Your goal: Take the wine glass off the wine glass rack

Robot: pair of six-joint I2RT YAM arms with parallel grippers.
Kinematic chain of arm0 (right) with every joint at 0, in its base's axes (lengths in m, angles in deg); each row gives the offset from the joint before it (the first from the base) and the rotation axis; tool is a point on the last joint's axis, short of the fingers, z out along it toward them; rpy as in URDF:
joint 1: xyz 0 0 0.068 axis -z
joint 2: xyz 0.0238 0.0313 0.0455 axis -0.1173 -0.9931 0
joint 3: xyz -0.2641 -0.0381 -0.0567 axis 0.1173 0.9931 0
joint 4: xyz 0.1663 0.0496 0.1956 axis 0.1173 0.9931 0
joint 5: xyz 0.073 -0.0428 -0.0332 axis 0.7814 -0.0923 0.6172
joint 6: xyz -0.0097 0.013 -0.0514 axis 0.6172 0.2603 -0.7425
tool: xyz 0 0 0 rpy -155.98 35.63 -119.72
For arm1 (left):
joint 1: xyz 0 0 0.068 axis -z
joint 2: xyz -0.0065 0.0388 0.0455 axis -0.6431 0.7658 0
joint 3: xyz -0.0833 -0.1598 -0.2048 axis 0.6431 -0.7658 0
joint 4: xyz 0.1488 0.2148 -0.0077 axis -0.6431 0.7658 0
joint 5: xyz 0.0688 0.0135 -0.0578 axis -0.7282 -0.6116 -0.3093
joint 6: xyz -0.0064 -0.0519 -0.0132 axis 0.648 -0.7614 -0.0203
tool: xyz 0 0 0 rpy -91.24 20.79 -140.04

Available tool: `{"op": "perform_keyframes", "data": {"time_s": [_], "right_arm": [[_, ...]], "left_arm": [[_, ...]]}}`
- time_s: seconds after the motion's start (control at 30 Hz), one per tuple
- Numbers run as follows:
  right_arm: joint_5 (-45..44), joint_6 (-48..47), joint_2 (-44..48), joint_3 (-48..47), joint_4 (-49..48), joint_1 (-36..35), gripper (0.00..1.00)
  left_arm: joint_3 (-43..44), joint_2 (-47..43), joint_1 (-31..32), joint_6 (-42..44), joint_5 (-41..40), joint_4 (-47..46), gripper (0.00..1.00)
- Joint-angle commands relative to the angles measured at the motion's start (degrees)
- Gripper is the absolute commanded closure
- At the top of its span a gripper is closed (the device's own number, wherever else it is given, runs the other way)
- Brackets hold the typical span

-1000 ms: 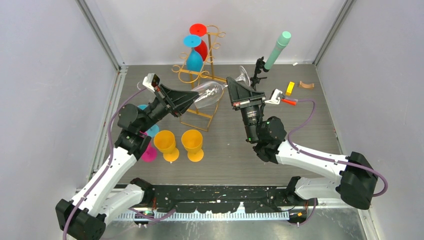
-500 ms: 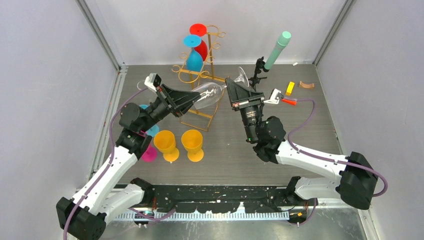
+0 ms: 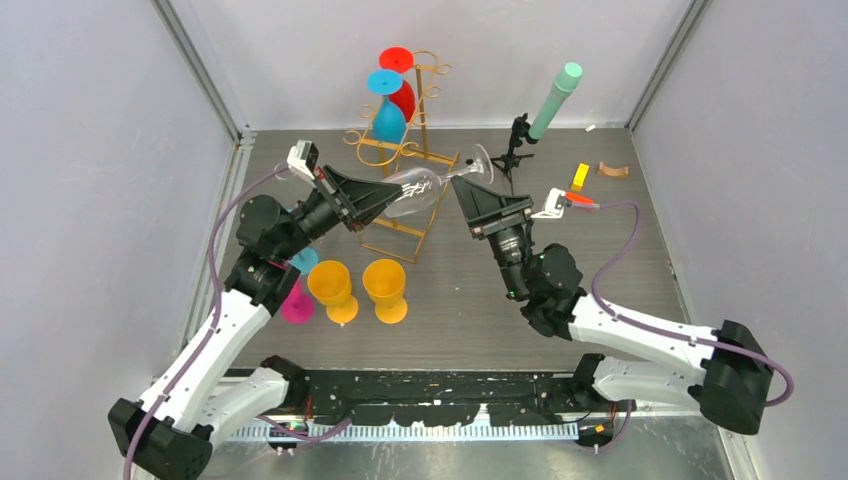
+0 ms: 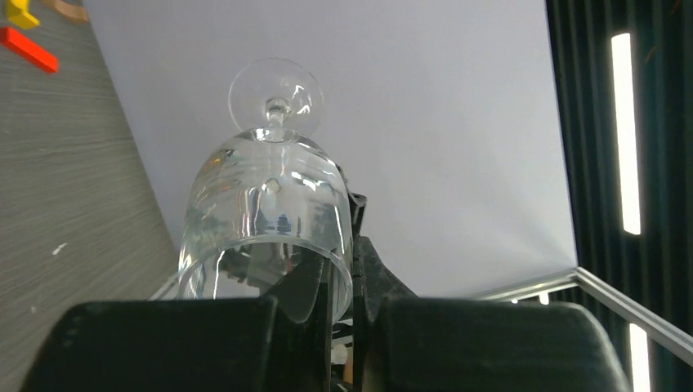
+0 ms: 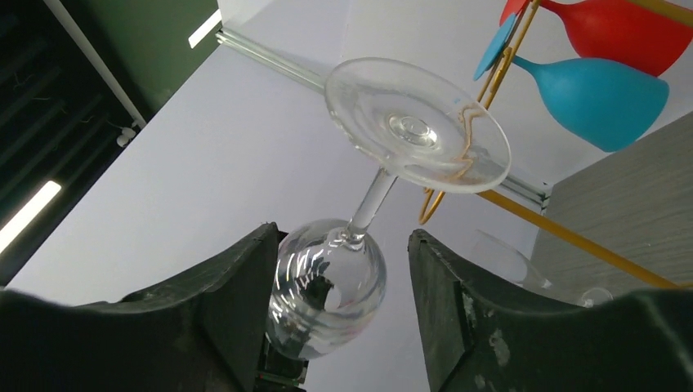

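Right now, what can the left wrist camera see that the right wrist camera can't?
Only the left wrist camera: the left gripper pinching the rim of the clear wine glass, plus a red block and a yellow block on the table. Only the right wrist camera: the right gripper open on either side of the stem, not touching it, and a red glass and a blue glass hanging on the gold rack. Both: that same clear wine glass, bowl and round foot.
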Motion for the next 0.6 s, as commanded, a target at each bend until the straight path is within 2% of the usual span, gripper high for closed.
{"op": "perform_keyframes", "data": {"time_s": [0.0,0.13,0.3,0.4,0.57], "right_arm": [[1.26,-3.27,8.5,1.57,9.32,-0.34,0.33],[3.01,-6.42,18.62,3.35,26.51,-0.34,0.3],[-0.18,-11.71,30.82,-0.49,50.5,-0.32,0.35],[-4.62,-14.62,33.49,-5.18,65.89,-0.34,0.38],[-11.08,-18.95,34.19,-9.46,76.89,-0.26,0.37]], "left_arm": [[7.15,0.81,0.38,9.21,0.68,7.24,1.0],[11.87,4.02,2.55,16.34,1.87,15.79,1.0],[20.09,10.3,8.8,29.84,-2.61,32.37,1.0],[25.58,15.08,11.71,36.01,-5.22,39.98,1.0],[34.29,23.3,15.12,45.41,-10.35,53.83,1.0]]}}
